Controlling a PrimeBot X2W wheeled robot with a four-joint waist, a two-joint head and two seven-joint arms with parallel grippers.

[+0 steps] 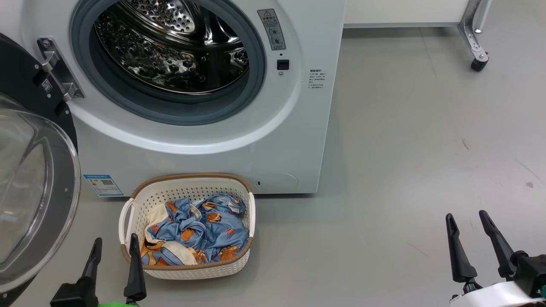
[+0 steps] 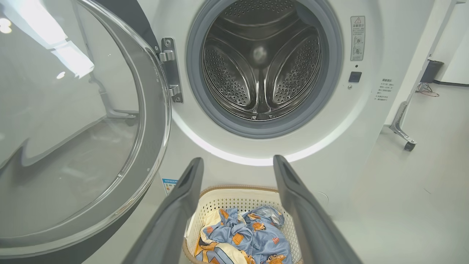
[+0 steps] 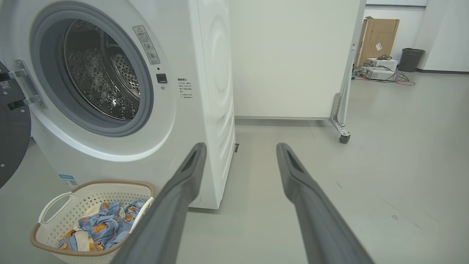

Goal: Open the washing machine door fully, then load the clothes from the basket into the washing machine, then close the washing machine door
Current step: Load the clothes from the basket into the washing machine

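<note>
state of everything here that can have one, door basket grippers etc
washing machine door: swung wide open
drum: empty
basket: upright, loaded
clothes: crumpled inside the basket
left gripper: open, empty
right gripper: open, empty

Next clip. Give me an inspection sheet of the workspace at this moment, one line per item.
Surface: grey floor, a few small scuffs.
Job's things: washing machine door stands open; drum shows no clothes; clothes lie in the basket in front of the washing machine.
Clutter: cardboard box and dark bin, far off.
Grippers: left gripper open, by the basket; right gripper open over bare floor; neither holds anything.
Cables: loose cables on the floor near the box.
Surroundings: white wheeled panel.
</note>
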